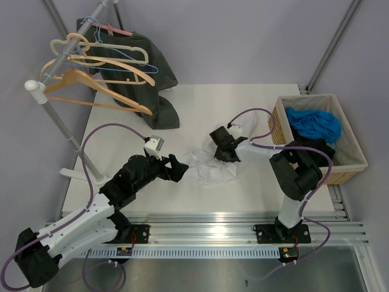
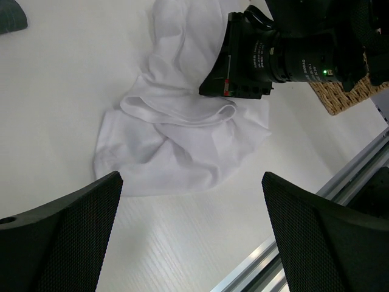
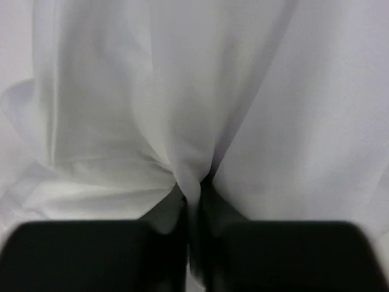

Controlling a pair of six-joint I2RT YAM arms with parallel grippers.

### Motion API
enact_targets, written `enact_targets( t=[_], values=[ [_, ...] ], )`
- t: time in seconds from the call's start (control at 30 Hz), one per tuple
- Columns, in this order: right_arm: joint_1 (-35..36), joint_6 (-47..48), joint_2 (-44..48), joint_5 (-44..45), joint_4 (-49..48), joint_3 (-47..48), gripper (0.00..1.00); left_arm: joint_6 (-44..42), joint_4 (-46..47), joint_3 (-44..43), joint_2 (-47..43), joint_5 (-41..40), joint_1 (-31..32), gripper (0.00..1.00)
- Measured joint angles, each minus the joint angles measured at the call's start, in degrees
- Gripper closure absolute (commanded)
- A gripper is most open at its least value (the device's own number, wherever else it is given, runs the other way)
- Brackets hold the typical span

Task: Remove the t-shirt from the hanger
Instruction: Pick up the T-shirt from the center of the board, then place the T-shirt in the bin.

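RISK: your right claw (image 1: 219, 156) is closed on only a thin fold of the crumpled white cloth t-shirt (image 1: 213, 169), which lies mid-table; a lift may slip it free or drag the heap; your left claw (image 1: 180, 169) gapes empty at its 9 o'clock | ROOM: woven wicker basket (image 1: 278, 129) crowds 3 o'clock; white table (image 1: 243, 103) lies bare toward 12

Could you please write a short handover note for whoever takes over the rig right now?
Left gripper: jaws open, hovering beside the white t-shirt, holding nothing.
Right gripper: jaws shut on a fold of the shirt.
Shirt: crumpled on the table between the grippers, with no hanger visible in it. Hangers are on the rack, far left.
Done: the shirt looks off its hanger.
Left: check that no hanger hides in the folds, then probably release.
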State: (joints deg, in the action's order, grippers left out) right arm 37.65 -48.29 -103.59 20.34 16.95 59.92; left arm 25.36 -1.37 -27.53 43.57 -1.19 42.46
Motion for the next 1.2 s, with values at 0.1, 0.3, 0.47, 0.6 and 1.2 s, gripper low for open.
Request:
enact_targets(
  t=[0.1, 0.3, 0.47, 0.6, 1.2],
  values=[
    [-0.2, 0.5, -0.1, -0.3, -0.3, 0.3, 1.00, 0.3, 0.4, 0.0, -0.2, 0.5, 0.1, 0.01],
    [-1.0, 7.4, 6.3, 0.3, 7.4, 5.9, 1.00, 0.5, 1.5, 0.0, -1.9, 1.0, 0.3, 0.01],
    [-5.0, 14.8, 20.5, 4.4, 12.9, 20.4, 1.00, 0.4, 1.6, 0.1, -2.3, 1.5, 0.4, 0.01],
    [-12.0, 19.4, 29.2, 8.1, 13.4, 32.0, 1.00, 0.4, 2.4, 0.9, -3.3, 2.3, 0.4, 0.01],
    [-28.3, 29.0, 26.2, 19.2, 26.3, 48.9, 1.00, 0.6, 3.0, 1.7, -4.9, 3.6, 0.4, 0.01]
  ],
)
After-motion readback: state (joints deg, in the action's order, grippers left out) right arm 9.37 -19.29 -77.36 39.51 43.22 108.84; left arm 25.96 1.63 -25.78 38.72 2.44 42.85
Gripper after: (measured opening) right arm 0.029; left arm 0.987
